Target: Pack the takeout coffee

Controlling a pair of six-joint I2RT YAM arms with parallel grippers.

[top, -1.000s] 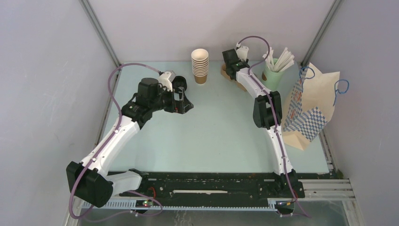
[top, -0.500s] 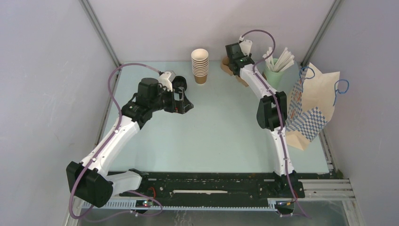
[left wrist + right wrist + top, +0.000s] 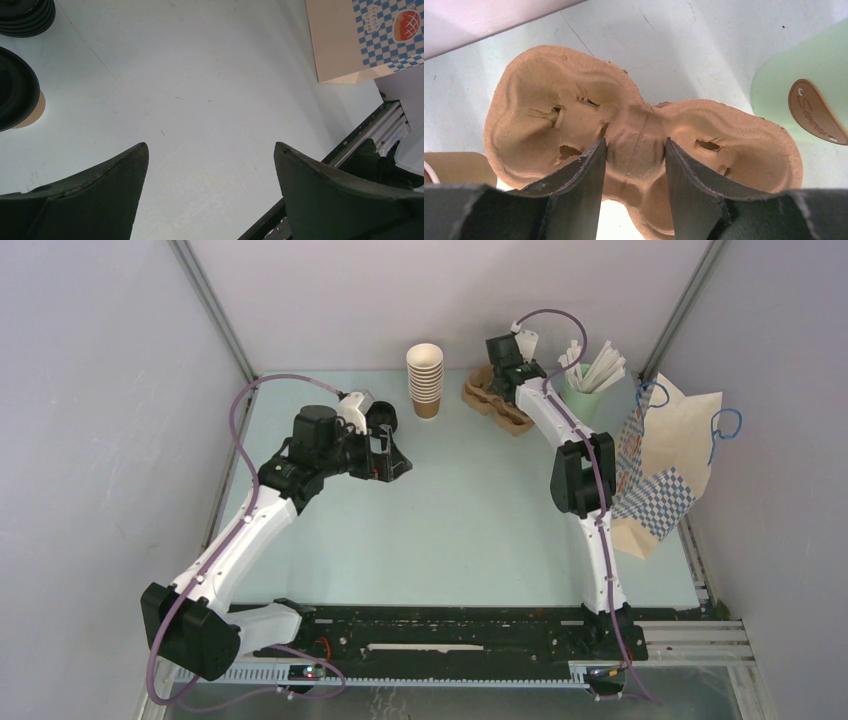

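A stack of brown kraft cups [image 3: 425, 380] with white insides stands at the back middle of the table; its side shows at the lower left of the right wrist view [image 3: 459, 167]. My right gripper [image 3: 503, 372] [image 3: 635, 142] is shut on the middle bridge of the brown pulp cup tray [image 3: 495, 400] [image 3: 574, 100], one finger on each side. My left gripper [image 3: 393, 462] [image 3: 211, 145] is open and empty over bare table, right of a kraft cup with a black lid [image 3: 17, 92].
A pale green cup with white straws [image 3: 585, 390] [image 3: 804, 95] stands right of the tray. A checked paper bag [image 3: 665, 465] [image 3: 360, 40] stands at the right edge. A stack of black lids [image 3: 25, 15] lies by the left gripper.
My right gripper has shifted slightly right and back and the pulp tray slightly left and to the front, and more of the tray now shows to the left of the arm. The left arm has not moved.
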